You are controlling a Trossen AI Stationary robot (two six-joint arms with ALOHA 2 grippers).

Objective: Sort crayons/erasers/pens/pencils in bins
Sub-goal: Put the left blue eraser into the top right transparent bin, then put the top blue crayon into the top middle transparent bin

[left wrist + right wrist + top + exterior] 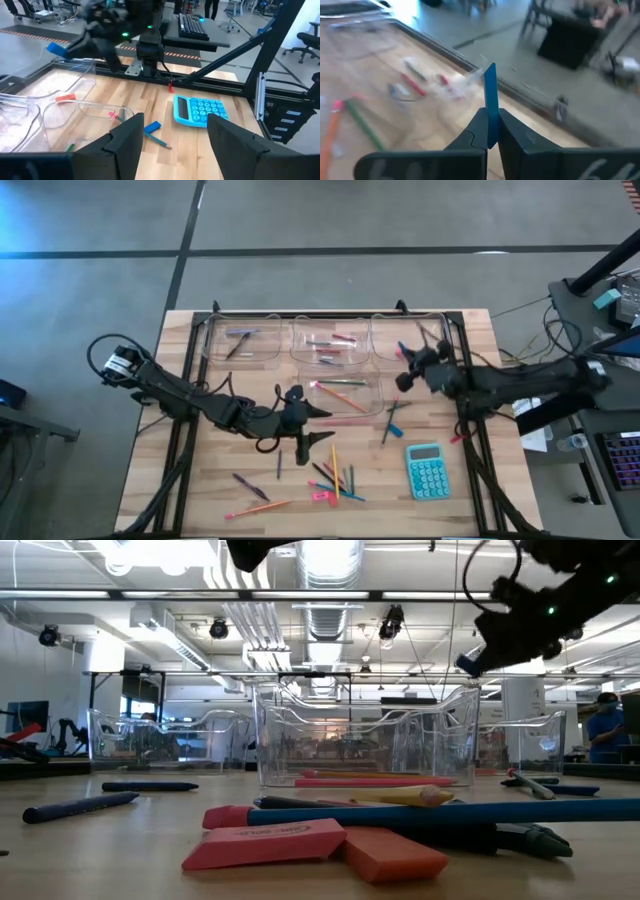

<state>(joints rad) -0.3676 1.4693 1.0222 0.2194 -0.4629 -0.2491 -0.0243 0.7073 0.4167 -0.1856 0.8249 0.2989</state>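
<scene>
On the left, the left claw [300,412] hovers with its fingers spread and empty beside the nearer bin [350,395], so its next move calls for choosing another stick from the pile on the tabletop [200,490]. To the right, the right claw [404,378] is clamped on a blue eraser [490,97] above the bins. The eraser's long axis runs straight out from the fingertips, and the carry looks bound for the right-hand bin [420,340], where it must be released.

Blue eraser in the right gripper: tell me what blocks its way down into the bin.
Nothing visible blocks it. The right gripper, shut on the blue eraser, hangs above the back right bin, whose top is open.
</scene>
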